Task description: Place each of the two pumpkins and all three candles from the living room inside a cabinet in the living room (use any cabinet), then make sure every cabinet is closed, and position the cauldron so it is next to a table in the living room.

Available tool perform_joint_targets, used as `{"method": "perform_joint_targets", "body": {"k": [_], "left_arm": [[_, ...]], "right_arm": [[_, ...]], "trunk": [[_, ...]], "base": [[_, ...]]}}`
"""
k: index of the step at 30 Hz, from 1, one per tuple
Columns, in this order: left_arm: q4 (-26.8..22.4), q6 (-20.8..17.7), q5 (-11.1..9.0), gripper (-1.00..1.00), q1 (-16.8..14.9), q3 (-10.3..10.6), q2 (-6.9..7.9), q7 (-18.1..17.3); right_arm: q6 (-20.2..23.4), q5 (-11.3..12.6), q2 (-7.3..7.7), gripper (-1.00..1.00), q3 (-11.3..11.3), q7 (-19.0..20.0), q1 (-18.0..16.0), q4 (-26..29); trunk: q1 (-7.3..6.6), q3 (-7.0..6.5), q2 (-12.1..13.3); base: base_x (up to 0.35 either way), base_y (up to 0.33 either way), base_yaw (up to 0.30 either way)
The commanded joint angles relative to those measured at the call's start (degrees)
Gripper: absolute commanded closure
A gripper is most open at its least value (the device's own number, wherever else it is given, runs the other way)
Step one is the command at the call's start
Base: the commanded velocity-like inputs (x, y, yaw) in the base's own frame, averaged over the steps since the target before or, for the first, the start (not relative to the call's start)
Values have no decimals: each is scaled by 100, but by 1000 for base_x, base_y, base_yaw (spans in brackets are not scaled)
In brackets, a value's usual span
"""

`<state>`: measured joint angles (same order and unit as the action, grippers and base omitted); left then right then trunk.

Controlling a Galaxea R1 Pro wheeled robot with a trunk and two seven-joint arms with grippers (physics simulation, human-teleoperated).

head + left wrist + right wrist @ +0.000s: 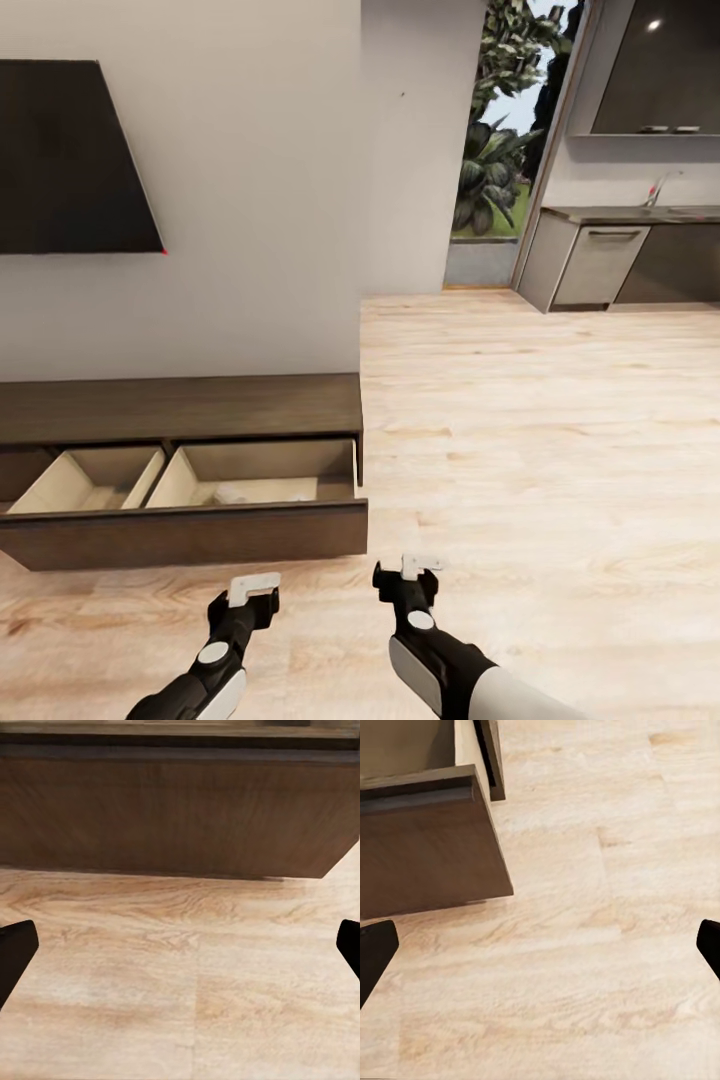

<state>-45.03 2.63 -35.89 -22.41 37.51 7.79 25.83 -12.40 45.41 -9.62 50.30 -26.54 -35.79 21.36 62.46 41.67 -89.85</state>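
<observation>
The long dark-brown cabinet (180,405) stands against the white wall, and its wide drawer (190,535) is pulled out toward me. A small off-white shape, probably a candle (235,492), lies in the drawer's right compartment; the left compartment looks bare. My left gripper (252,590) is open just in front of the drawer front (180,817), holding nothing. My right gripper (410,572) is open too, low over the floor beside the drawer's right corner (472,787). The pumpkins, the cauldron and the table are out of view.
A dark TV screen (70,160) hangs on the wall above the cabinet. Light wooden floor (540,450) stretches to the right toward grey kitchen cabinets (600,265) and a doorway with green plants (490,170).
</observation>
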Motion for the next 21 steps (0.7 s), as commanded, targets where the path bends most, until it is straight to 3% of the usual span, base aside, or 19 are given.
{"method": "perform_joint_targets", "body": {"k": [1,21], "left_arm": [[-13,52,-59,-100,-13,41,13,46],[-43,165,-75,-100,-53,-36,33,62]], "right_arm": [[-45,50,4,-100,79,-27,-1,0],[-220,30,8,-100,303,-21,19,-32]], "trunk": [[22,23,-44],[462,382,-847]], "base": [[0,0,0],[0,0,0]]}}
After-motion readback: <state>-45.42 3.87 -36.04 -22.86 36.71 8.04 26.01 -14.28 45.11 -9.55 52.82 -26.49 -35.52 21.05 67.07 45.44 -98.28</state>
